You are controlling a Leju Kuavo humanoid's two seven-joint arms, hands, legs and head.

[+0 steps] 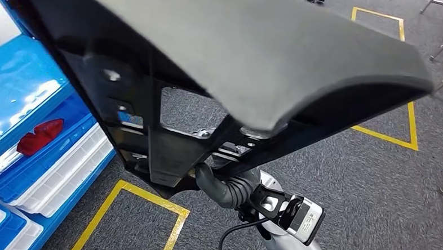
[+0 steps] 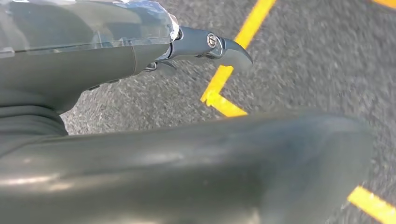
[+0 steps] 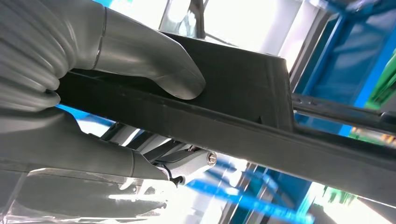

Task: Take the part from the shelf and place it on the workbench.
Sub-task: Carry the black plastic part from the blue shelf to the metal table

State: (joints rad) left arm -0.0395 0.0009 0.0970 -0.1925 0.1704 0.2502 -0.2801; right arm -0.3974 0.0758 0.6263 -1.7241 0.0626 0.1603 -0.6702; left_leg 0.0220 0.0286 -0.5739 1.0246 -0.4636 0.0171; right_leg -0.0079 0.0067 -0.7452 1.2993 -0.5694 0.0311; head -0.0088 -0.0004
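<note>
Place: a factory or workshop floor.
Floor: grey carpet marked with yellow tape lines in rectangular bays.
Storage: blue shelving at the side, holding white trays and a red item.

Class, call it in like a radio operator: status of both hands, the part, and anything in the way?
Right hand grips the black part, thumb on top. Left hand open and empty over the floor. Part held over grey floor. Blue shelf on left.

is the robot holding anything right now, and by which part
Yes: the large black part. The right hand clamps a flat edge bar of it, thumb on one face, fingers on the other. The left hand is open and empty over the floor.
</note>
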